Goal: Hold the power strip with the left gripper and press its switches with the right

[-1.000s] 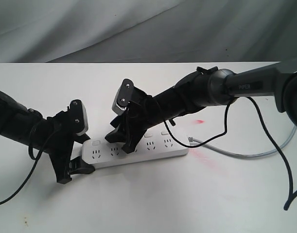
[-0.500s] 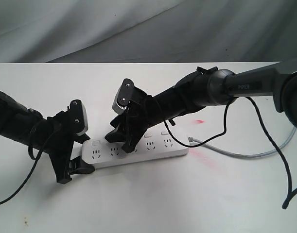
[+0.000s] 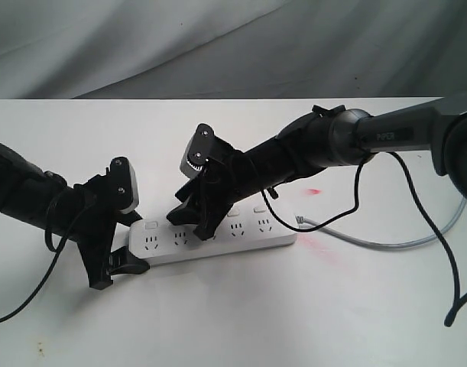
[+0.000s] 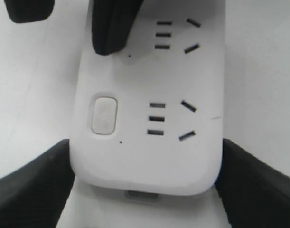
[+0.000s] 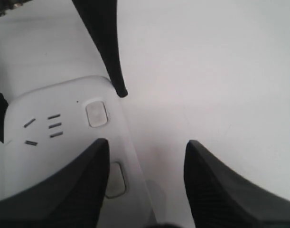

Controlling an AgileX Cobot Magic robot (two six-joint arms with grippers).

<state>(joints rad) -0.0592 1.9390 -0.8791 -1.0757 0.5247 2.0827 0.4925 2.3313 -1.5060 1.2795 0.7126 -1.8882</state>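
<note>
The white power strip (image 3: 241,233) lies flat on the table, its grey cord (image 3: 371,241) trailing right. My left gripper (image 3: 132,246) is shut on its left end; in the left wrist view the rounded end (image 4: 149,161) sits squeezed between both fingers (image 4: 35,190). The end switch (image 4: 104,115) is uncovered. My right gripper (image 3: 189,223) stands open over the second socket. One of its fingers (image 5: 64,185) rests over the strip beside the second switch (image 5: 115,179), partly covering it; the other (image 5: 230,190) hangs over bare table behind the strip. Whether the switch is touched is unclear.
Black cables hang from both arms, one looping down at the right (image 3: 447,252). Faint red marks (image 3: 315,190) stain the table beyond the strip. A grey cloth backdrop (image 3: 233,46) rises behind the table's far edge.
My right gripper has hardly moved. The left gripper and the strip have not moved.
</note>
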